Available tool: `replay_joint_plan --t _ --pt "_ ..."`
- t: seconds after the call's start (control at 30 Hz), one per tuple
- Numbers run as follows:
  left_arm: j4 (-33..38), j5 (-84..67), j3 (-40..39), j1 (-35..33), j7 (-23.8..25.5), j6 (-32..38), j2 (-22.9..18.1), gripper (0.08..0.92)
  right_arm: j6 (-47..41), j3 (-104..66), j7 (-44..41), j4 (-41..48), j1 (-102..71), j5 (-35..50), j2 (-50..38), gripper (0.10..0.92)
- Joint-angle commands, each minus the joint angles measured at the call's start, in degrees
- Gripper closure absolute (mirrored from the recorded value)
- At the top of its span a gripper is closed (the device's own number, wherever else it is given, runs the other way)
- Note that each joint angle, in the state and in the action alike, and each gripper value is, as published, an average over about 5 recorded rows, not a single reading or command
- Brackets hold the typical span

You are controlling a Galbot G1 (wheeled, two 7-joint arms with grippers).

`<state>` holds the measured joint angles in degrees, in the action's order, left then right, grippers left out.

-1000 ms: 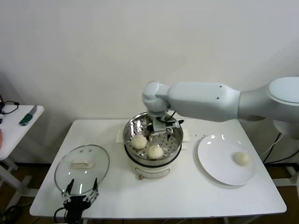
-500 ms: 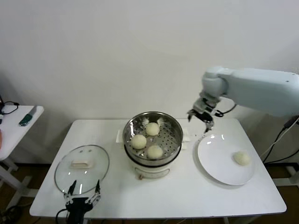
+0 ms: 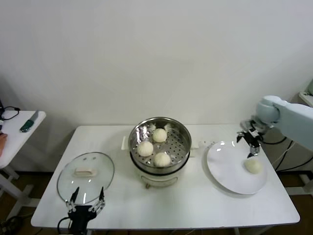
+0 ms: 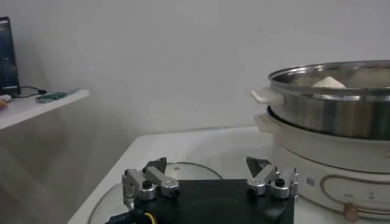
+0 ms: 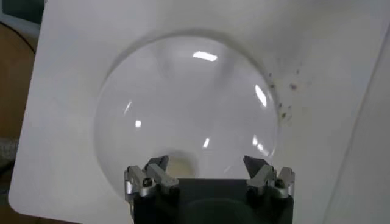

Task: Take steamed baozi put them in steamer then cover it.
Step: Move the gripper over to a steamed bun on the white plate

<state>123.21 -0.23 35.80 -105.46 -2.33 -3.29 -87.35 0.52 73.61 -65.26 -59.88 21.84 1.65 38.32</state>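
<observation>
Steamer [image 3: 160, 142] holds three baozi [image 3: 155, 146]; right gripper [image 3: 249, 142] over plate [image 3: 230, 178].

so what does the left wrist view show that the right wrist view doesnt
Only the left wrist view: the steamer from the side with one baozi peeking over its rim, the glass cover under the open left end effector, and a side table.
Only the right wrist view: the white plate under the open right end effector.
Both: the white table.

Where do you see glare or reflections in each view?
Head view: bright glints on the steamer wall and the plate rim. Right wrist view: white highlights across the plate. Left wrist view: soft sheen on the steamer side, faint shine on the lid.
</observation>
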Motion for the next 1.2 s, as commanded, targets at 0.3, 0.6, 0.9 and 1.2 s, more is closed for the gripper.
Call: replay_joint_plan --t 0.3,0.6,0.9,1.2 --pt "-0.7 1.0 -0.1 0.6 -0.8 -0.1 -0.4 0.177 2.3 -20.3 -0.8 18.3 -20.5 -10.5 3.3 0.203" --pt "-1.1 1.1 -0.2 0.8 -0.8 -0.1 -0.4 0.177 2.0 -21.3 -0.6 19.9 -20.4 -9.2 5.6 0.203" --pt "-1.1 1.2 -0.5 0.7 -0.8 0.2 -0.5 0.177 2.1 -21.0 -0.6 20.9 -19.0 -8.3 6.4 0.203" --pt "-1.0 1.1 -0.3 0.4 -0.7 0.4 -0.5 0.177 2.5 -20.9 -1.0 21.5 -18.4 -7.7 6.7 0.282"
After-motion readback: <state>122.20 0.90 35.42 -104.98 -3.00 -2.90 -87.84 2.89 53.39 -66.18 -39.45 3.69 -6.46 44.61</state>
